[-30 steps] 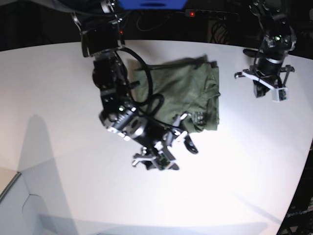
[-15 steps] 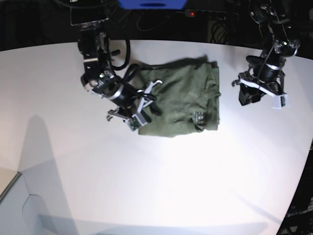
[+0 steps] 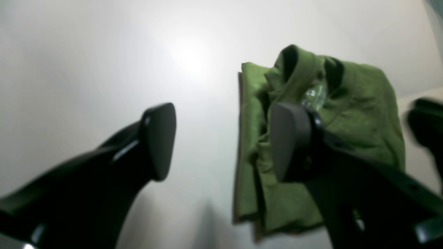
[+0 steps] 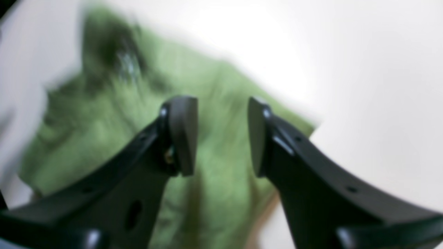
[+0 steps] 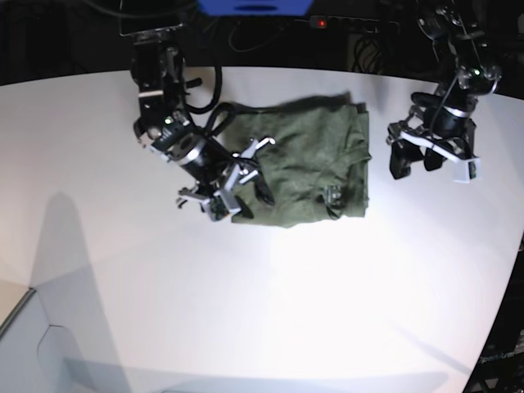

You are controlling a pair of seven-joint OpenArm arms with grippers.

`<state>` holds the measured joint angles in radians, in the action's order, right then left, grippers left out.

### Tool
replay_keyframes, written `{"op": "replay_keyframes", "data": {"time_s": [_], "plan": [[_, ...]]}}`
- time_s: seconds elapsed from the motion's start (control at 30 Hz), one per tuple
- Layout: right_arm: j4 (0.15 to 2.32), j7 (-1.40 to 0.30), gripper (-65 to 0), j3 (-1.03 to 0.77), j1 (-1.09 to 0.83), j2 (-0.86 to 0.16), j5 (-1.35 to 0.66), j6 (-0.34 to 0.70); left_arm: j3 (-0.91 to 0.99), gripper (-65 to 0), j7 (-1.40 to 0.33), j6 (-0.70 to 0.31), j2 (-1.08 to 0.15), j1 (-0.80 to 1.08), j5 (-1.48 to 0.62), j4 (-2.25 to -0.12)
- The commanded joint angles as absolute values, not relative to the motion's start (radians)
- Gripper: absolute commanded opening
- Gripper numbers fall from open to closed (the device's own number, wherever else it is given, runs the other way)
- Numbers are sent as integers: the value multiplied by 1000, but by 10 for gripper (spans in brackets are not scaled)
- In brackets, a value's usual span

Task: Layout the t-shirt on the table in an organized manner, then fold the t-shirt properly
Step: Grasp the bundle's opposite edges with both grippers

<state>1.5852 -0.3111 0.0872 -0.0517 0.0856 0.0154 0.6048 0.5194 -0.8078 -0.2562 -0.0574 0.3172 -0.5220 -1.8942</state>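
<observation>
You're looking at a large, smooth white tabletop with a curved edge (image 5: 270,311). One olive-green cotton t-shirt (image 5: 307,168), folded into a wrinkled rectangle, lies on it toward twelve o'clock.

My base camera looks steeply down from high above the counter (image 5: 270,311), while each wrist camera peers close from behind its own claw, my left claw (image 3: 221,141) and right claw (image 4: 221,135), all three sharing the t-shirt (image 5: 303,164).

Blue box (image 5: 254,6) at far edge, dark strip with red light (image 5: 322,23) beside it
</observation>
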Motion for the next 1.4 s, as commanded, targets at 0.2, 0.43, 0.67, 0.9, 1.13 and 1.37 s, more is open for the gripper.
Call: {"op": "replay_keyframes", "data": {"time_s": [0.2,0.43,0.67,0.9,1.13,1.37], "plan": [[1670,-292,-361,76,-94,85,1,607,392,-230,-788,-255,-65,274,-535,-1822],[1670,-292,-361,77,-119,58,2,607,364,-200,-788,-255,-41,243,-541,-1788],[1672,-292,-361,76,-119,44,2,607,360,-79,-789,-254,-45,246,-618,-1748],[1672,-292,-361,76,-119,42,2,607,363,-76,-789,-254,-45,205,-619,-1604],[1672,-292,-361,76,-119,42,2,607,357,-77,-789,-254,-38,145,-619,-1492],[1675,-292,-361,76,-119,42,4,607,214,-80,-788,-254,-65,127,-618,-1448]]}}
